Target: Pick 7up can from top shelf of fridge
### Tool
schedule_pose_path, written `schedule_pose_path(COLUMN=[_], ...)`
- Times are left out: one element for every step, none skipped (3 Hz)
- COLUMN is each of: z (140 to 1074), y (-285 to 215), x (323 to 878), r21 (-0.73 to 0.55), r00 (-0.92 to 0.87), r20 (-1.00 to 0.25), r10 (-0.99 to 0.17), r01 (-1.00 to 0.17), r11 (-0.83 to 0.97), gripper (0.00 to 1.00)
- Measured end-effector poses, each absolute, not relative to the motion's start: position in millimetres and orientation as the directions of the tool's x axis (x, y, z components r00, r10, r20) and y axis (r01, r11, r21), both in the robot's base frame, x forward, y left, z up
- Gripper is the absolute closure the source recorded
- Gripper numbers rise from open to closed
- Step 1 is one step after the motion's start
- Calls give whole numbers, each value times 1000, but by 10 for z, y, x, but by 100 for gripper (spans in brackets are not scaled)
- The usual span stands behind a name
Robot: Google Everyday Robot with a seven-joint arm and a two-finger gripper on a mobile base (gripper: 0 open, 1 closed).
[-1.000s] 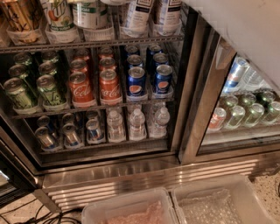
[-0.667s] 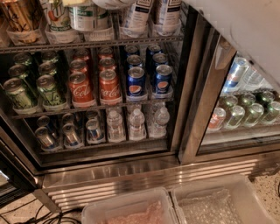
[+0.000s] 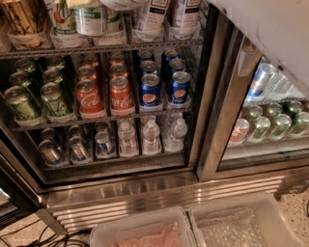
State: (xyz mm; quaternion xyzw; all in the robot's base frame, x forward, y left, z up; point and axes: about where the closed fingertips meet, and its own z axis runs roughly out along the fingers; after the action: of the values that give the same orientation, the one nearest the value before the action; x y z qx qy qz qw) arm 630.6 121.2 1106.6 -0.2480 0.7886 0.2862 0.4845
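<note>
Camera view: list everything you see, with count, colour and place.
7up cans: two, whitish-green, top shelf, left.
white cans: two, dark-blue labels, top shelf, right.
green cans: two rows, middle shelf, left.
Coca-Cola cans: two rows, red, middle centre.
Pepsi cans: two rows, blue, middle right.
water bottles: three in front, clear, bottom right.
silver cans: several, bottom left.
bins: two, clear, floor below fridge.
pincer: one, whitish, top edge above the top shelf's cans.
</note>
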Motion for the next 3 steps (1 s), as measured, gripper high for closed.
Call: schedule_pose_path(z=[11100, 11069, 11069], y=[1212, 1244, 1244], x=[6306, 6087, 6087], r21=[211, 247, 247], r00=[-408, -446, -446], r20=[-906, -889, -889], r10=[-114, -108, -108], r01=[-669, -664, -664], r11=[713, 706, 706], gripper=[100, 100, 100])
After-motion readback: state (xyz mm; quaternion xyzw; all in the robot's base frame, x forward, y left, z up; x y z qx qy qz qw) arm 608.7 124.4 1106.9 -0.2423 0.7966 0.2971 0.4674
